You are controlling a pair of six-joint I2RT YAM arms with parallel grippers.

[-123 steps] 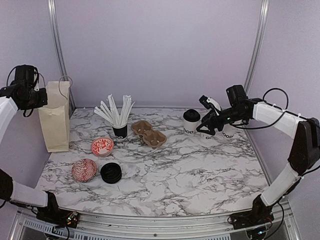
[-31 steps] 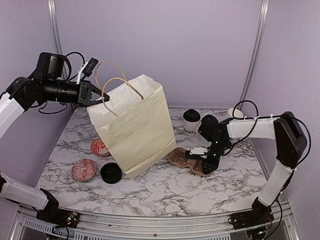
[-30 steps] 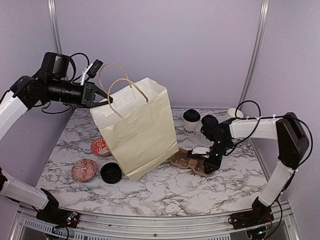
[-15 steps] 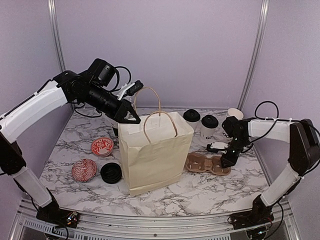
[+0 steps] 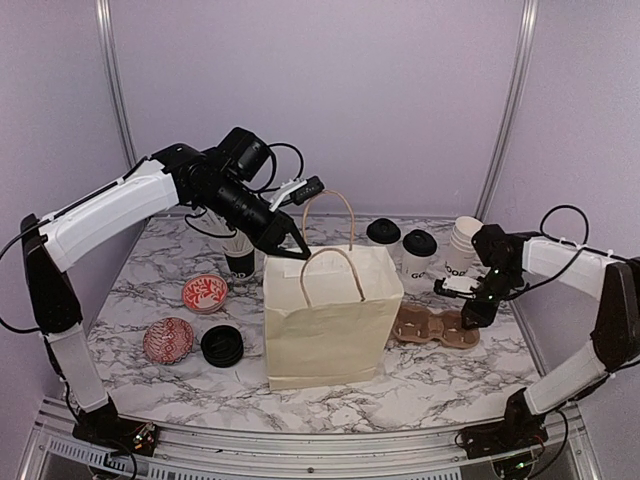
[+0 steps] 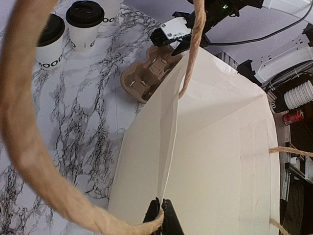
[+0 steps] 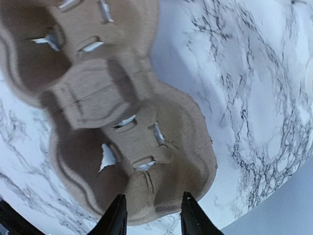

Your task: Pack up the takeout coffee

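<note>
From above, one paper bag stands on the desk, partly screening two lidded takeout coffee cups behind it. One cardboard carrier lies beside the bag, and two red bowls sit at the left.

Left wrist: the left gripper is pinched together on the bag's rim.

Right wrist: the right gripper has its fingers apart over the carrier's end.

The paper bag is matt cream paper, smooth between sharp creases. Its handles are rough twisted paper cord. The cup tray is brown moulded pulp, dull and fibrous, ragged at its slots. The cups are white paper under smooth black plastic lids. The table has a smooth, marble-patterned top with a faint sheen.
</note>
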